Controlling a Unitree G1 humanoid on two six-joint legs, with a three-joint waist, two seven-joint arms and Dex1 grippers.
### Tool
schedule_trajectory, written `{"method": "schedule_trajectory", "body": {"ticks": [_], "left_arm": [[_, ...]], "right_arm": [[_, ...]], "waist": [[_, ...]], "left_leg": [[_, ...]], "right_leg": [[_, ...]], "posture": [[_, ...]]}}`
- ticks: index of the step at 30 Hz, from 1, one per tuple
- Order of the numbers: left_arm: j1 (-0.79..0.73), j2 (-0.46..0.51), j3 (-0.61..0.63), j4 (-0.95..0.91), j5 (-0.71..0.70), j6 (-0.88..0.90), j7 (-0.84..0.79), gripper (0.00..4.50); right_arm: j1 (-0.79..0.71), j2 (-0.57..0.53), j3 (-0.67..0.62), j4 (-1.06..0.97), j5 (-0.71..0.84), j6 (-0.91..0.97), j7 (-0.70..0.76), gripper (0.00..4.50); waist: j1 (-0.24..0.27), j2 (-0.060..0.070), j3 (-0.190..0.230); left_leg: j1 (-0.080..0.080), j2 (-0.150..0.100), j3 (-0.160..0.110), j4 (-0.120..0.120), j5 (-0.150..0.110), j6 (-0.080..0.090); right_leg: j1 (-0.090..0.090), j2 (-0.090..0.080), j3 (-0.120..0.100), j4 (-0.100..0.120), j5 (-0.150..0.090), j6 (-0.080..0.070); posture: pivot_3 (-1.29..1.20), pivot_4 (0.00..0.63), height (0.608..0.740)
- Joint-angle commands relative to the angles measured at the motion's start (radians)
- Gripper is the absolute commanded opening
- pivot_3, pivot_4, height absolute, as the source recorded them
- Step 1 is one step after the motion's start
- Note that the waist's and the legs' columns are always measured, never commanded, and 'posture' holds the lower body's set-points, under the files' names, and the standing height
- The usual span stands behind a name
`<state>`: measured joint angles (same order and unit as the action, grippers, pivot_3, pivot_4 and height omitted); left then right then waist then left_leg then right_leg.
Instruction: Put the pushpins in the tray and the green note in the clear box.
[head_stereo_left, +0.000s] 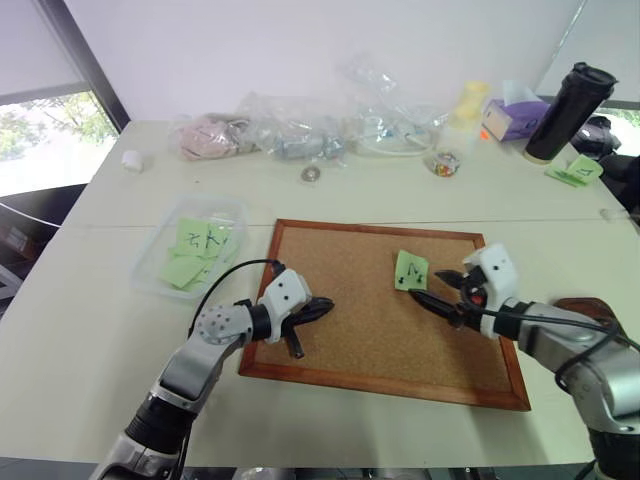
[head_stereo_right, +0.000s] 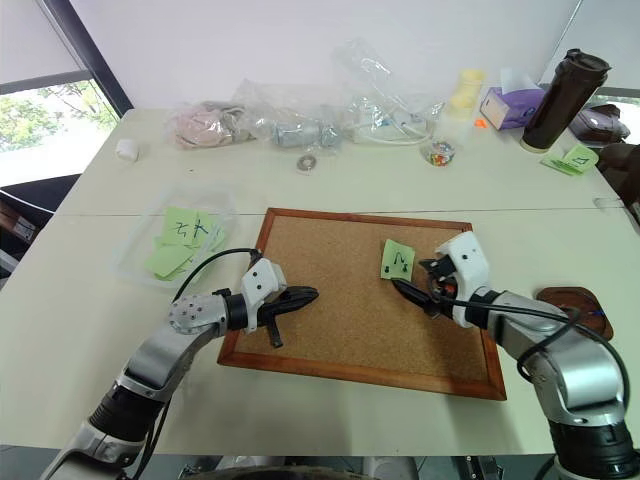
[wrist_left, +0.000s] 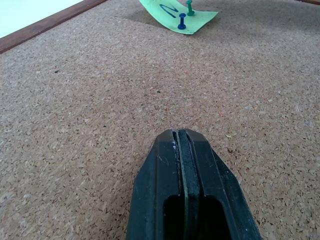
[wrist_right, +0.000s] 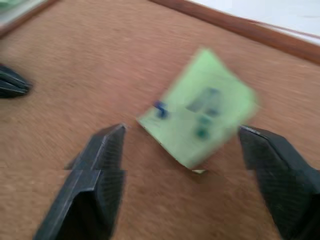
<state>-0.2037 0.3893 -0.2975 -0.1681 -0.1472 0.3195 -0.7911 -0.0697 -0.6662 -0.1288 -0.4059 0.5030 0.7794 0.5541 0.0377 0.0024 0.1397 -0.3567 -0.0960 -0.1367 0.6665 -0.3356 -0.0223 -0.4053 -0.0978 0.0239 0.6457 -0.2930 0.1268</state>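
My right hand (head_stereo_left: 443, 290) closes in on the pinned note (head_stereo_left: 411, 270).

The note sits on the corkboard (head_stereo_left: 380, 330) toward its 1 o'clock corner, held by a blue pin (wrist_left: 182, 20) and a green pin (wrist_left: 190, 7). My right fingers stand wide apart just short of it; my left hand (head_stereo_left: 318, 310), fingers pressed together, hangs over the board near 9 o'clock. The paper looks thin and floppy, one edge lifted. I'd pinch each tiny, hard pin by its head first.
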Motion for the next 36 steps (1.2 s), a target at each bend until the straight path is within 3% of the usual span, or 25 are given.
{"method": "schedule_trajectory", "body": {"ticks": [1, 8, 11, 16, 17, 22, 32, 34, 36], "left_arm": [[0.024, 0.011, -0.015, -0.017, 0.005, 0.02, -0.001, 0.0], [0.035, 0.024, -0.007, -0.045, 0.002, 0.042, 0.012, 0.0], [0.035, 0.026, -0.006, -0.052, -0.001, 0.05, 0.013, 0.0], [0.035, 0.031, -0.007, -0.065, -0.003, 0.06, 0.016, 0.0], [0.035, 0.032, -0.007, -0.066, -0.003, 0.061, 0.016, 0.0], [0.036, 0.034, -0.008, -0.07, -0.004, 0.065, 0.02, 0.0], [0.03, 0.031, -0.013, -0.064, -0.011, 0.068, 0.016, 0.0], [0.024, 0.024, -0.018, -0.056, -0.014, 0.064, 0.012, 0.0], [0.021, 0.021, -0.021, -0.05, -0.016, 0.061, 0.009, 0.0]], "right_arm": [[-0.038, 0.021, 0.024, 0.038, -0.047, -0.065, -0.006, 3.61], [-0.059, 0.033, 0.036, 0.102, -0.083, -0.114, 0.012, 3.61], [-0.062, 0.036, 0.046, 0.12, -0.097, -0.127, 0.02, 2.78], [-0.047, 0.031, 0.083, 0.119, -0.137, -0.154, 0.038, 0.32], [-0.043, 0.032, 0.087, 0.117, -0.143, -0.157, 0.037, 0.08], [-0.028, 0.039, 0.075, 0.108, -0.158, -0.178, 0.032, 0.08], [-0.071, 0.077, -0.362, -0.023, 0.182, 0.052, -0.093, 0.08], [-0.024, 0.066, -0.536, 0.016, 0.253, 0.096, -0.115, 0.08], [0.035, 0.048, -0.623, 0.043, 0.27, 0.111, -0.113, 0.08]], "waist": [[0.0, 0.0, 0.0], [-0.001, 0.0, 0.0], [-0.001, 0.0, 0.0], [-0.002, 0.0, 0.0], [-0.002, 0.0, 0.0], [-0.002, 0.0, 0.0], [0.001, 0.0, 0.0], [0.003, 0.001, 0.0], [0.004, 0.001, 0.0]], "left_leg": [[0.0, 0.0, 0.0, 0.0, 0.0, 0.0], [0.0, 0.0, 0.0, 0.0, 0.0, 0.0], [0.0, 0.0, 0.0, 0.0, 0.0, 0.0], [0.0, 0.0, 0.0, -0.001, 0.0, 0.0], [0.0, 0.0, 0.0, -0.001, 0.0, 0.0], [0.0, 0.0, 0.0, -0.001, 0.0, 0.0], [-0.001, 0.0, 0.0, 0.0, 0.0, 0.0], [-0.001, 0.0, 0.0, -0.001, 0.0, 0.0], [-0.001, 0.0, -0.001, -0.001, 0.0, 0.0]], "right_leg": [[0.0, 0.0, 0.0, 0.0, 0.0, 0.0], [-0.001, 0.0, 0.0, 0.0, 0.0, 0.0], [-0.001, 0.0, 0.0, 0.0, 0.0, 0.0], [-0.001, 0.0, 0.0, 0.0, 0.0, 0.0], [-0.001, 0.0, 0.0, 0.0, 0.0, 0.0], [-0.001, 0.0, 0.0, 0.0, 0.0, 0.0], [-0.001, 0.0, 0.0, 0.0, 0.0, 0.0], [-0.001, 0.0, 0.001, 0.0, 0.0, 0.0], [0.0, 0.0, 0.0, 0.0, 0.0, 0.0]], "posture": [[0.0, 0.15, 0.74], [0.0, 0.15, 0.74], [0.0, 0.15, 0.74], [0.0, 0.15, 0.74], [0.0, 0.15, 0.74], [0.0, 0.15, 0.74], [0.0, 0.15, 0.74], [0.0, 0.15, 0.74], [0.0, 0.15, 0.74]]}}
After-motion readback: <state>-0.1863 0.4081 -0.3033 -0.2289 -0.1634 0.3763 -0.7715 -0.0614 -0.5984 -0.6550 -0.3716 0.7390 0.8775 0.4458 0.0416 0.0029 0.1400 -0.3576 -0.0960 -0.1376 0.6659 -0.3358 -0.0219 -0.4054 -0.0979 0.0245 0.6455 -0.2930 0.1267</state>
